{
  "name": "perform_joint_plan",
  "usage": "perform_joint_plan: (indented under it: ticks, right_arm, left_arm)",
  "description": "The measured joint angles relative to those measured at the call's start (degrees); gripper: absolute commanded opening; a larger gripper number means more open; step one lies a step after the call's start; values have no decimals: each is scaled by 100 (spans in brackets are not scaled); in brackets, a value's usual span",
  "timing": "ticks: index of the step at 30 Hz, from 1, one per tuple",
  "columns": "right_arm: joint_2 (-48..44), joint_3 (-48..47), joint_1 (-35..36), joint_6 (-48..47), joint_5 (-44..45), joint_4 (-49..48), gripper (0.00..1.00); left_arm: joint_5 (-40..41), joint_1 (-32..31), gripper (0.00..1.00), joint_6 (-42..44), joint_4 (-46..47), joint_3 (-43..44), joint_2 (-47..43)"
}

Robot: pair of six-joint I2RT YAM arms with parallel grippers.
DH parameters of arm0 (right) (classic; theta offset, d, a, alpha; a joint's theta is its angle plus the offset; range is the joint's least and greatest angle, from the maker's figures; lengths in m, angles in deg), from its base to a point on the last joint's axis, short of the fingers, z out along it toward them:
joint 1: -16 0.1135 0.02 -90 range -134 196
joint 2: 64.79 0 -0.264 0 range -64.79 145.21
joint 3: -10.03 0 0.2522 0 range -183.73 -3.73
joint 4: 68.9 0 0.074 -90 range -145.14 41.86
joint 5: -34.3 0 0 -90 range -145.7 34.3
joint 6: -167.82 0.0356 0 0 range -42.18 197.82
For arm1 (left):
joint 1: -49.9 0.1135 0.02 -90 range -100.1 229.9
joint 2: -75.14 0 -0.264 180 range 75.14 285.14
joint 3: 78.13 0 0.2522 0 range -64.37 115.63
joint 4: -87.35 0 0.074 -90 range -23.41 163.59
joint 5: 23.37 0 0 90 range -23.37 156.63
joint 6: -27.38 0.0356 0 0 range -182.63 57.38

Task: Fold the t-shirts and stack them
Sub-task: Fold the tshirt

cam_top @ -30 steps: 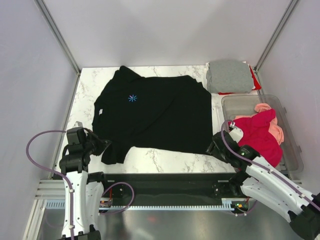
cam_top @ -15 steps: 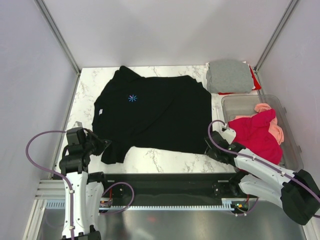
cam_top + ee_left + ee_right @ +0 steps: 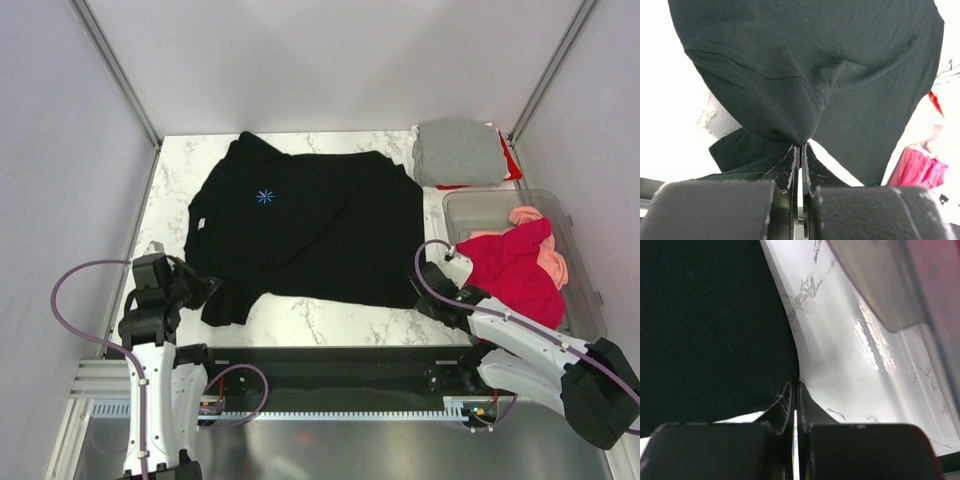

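A large black t-shirt [image 3: 320, 225] with a small blue starburst logo lies spread on the marble table. My left gripper [image 3: 205, 290] is shut on its near left corner, and the cloth bunches up from the closed fingertips [image 3: 801, 146] in the left wrist view. My right gripper [image 3: 425, 290] is shut at the shirt's near right corner, its tips [image 3: 797, 384] pinching the black edge [image 3: 715, 330]. A folded grey t-shirt [image 3: 458, 150] rests on a red one [image 3: 512, 165] at the back right. Crimson [image 3: 515, 270] and salmon-pink [image 3: 552, 265] shirts lie crumpled in the tub.
A clear plastic tub [image 3: 592, 295] stands on the right side of the table, close beside my right arm, and its wall [image 3: 875, 285] shows in the right wrist view. Grey walls enclose the table on three sides. A black rail runs along the near edge [image 3: 330, 360].
My right gripper has moved a little left to the shirt's near right corner and closed from open to shut. The left gripper has stayed shut on the cloth.
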Motion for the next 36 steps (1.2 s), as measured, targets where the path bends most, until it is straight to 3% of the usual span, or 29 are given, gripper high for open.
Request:
perform_joint_plan:
  ticks: [10, 18, 23, 28, 36]
  right_arm:
    - [-1633, -254, 0, 66, 85, 970, 0]
    - [-2057, -1086, -2, 61, 173, 1598, 0]
    - [-1663, -1519, -2, -11, 308, 1716, 0]
    - [-785, -2317, -118, -308, 605, 1670, 0]
    - [498, -3101, -1357, -1132, 372, 874, 0]
  left_arm:
    - [-7, 0, 2, 2, 20, 22, 153]
    - [-7, 0, 2, 13, 9, 144, 210]
    - [2, 0, 2, 177, 63, 638, 721]
    - [-116, 0, 2, 413, 339, 1340, 1939]
    - [-240, 0, 2, 758, 793, 2699, 4155]
